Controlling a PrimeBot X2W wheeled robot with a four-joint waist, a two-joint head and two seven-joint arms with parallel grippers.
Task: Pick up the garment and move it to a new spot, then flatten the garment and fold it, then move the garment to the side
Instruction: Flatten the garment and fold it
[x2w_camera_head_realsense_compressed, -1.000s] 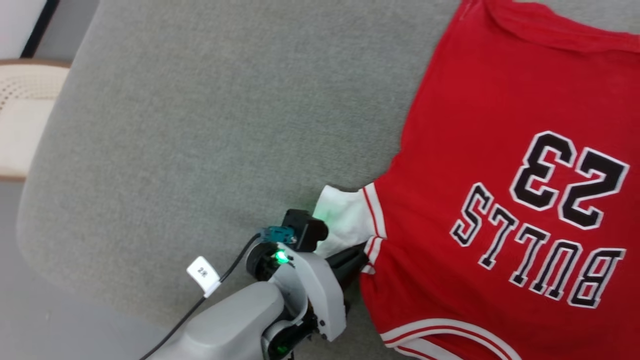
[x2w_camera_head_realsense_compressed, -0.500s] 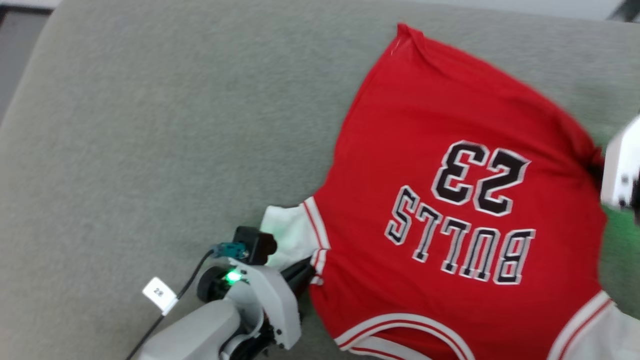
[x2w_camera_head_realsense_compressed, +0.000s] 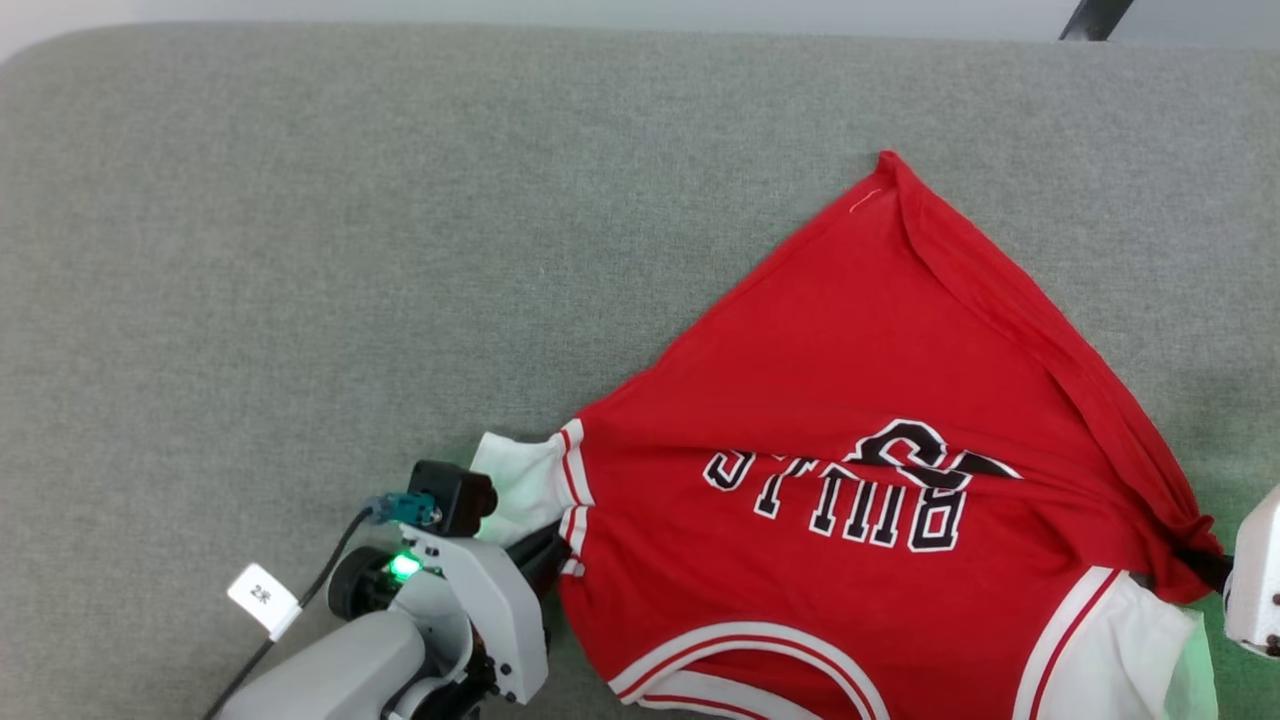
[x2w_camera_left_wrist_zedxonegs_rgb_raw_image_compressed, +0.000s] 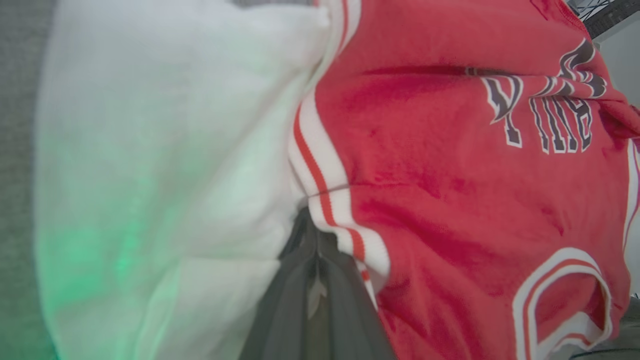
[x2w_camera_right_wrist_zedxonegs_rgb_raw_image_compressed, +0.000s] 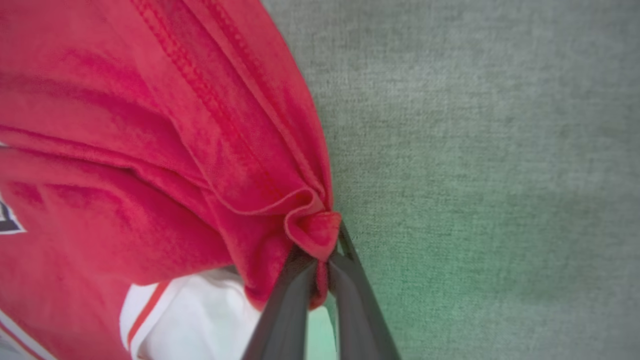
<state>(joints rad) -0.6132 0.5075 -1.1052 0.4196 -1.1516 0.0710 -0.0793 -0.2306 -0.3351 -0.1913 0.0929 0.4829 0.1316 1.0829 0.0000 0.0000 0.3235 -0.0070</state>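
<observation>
Garment (x2w_camera_head_realsense_compressed: 850, 380) newly bunched: soft red folds

Left tool (x2w_camera_left_wrist_zedxonegs_rgb_raw_image_compressed: 316, 240) clamped on the garment (x2w_camera_left_wrist_zedxonegs_rgb_raw_image_compressed: 450, 200) at its striped band (x2w_camera_left_wrist_zedxonegs_rgb_raw_image_compressed: 322, 185), white sleeve (x2w_camera_left_wrist_zedxonegs_rgb_raw_image_compressed: 165, 150) lay left of the tool, red body with black lettering (x2w_camera_left_wrist_zedxonegs_rgb_raw_image_compressed: 555, 120) spread right of it.

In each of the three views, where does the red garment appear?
Head view: garment at lower right.
Left wrist view: garment across centre and right.
Right wrist view: garment on the left, pinched by right pincer.
Shared landmark: the grey fabric surface.
</observation>
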